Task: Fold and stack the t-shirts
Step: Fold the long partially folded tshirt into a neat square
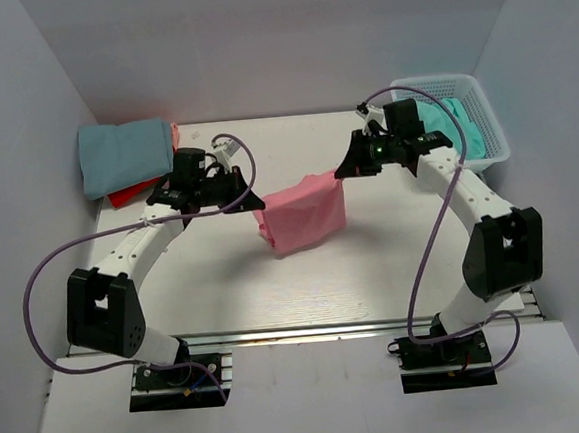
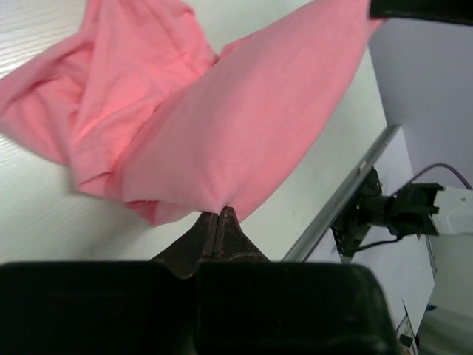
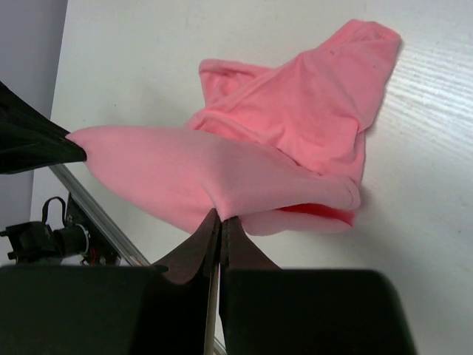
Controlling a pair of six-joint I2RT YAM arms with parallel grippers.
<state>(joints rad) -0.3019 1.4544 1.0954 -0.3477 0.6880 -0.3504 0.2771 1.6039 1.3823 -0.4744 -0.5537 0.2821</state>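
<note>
The pink t-shirt [image 1: 307,213] is soft matt cloth, the table [image 1: 373,260] faintly wood-grained.

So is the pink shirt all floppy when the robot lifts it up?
Probably very floppy: the pink t-shirt droops in folds between the left gripper and the right gripper instead of staying flat. It looks light, since small pinches of cloth at two spots seem enough to hold it. It likely won't roll or tip, just sag and crumple.

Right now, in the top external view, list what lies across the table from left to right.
Dusty blue t-shirt → left gripper → salmon pink t-shirt → right gripper → white basket
</note>
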